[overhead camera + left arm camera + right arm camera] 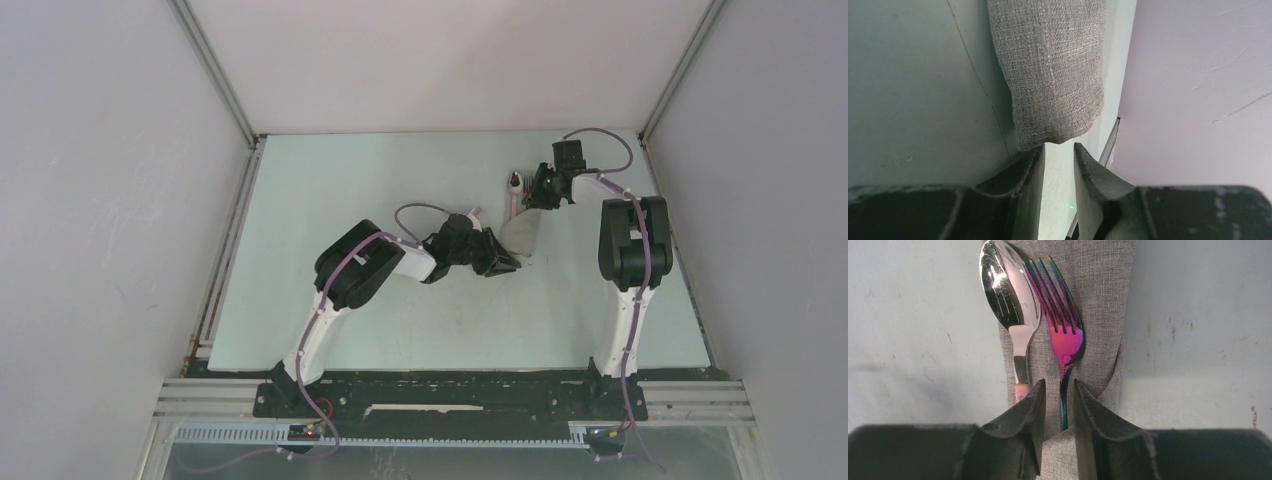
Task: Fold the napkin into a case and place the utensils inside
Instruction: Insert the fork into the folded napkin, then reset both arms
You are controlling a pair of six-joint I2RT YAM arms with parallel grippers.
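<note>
The napkin is folded into a narrow grey case [522, 235] [1098, 290] lying flat on the table right of centre. A shiny spoon [1008, 295] and an iridescent pink-purple fork [1060, 325] stick out of its pocket side by side, their handles tucked under the cloth. My right gripper [1058, 382] [533, 196] is open, its jaws straddling the fork's thin handle with small gaps on both sides. My left gripper [1059, 146] [510, 264] is open at the case's opposite rounded end [1053, 75], with nothing between its jaws; one fingertip [1037, 152] touches the cloth edge.
The pale green table [350, 200] is boxed in by white walls [120, 200] and aluminium frame posts [215, 70]. The back wall [1198, 75] stands close behind the case. Both arm bases are bolted to the black rail [450, 395] at the near edge.
</note>
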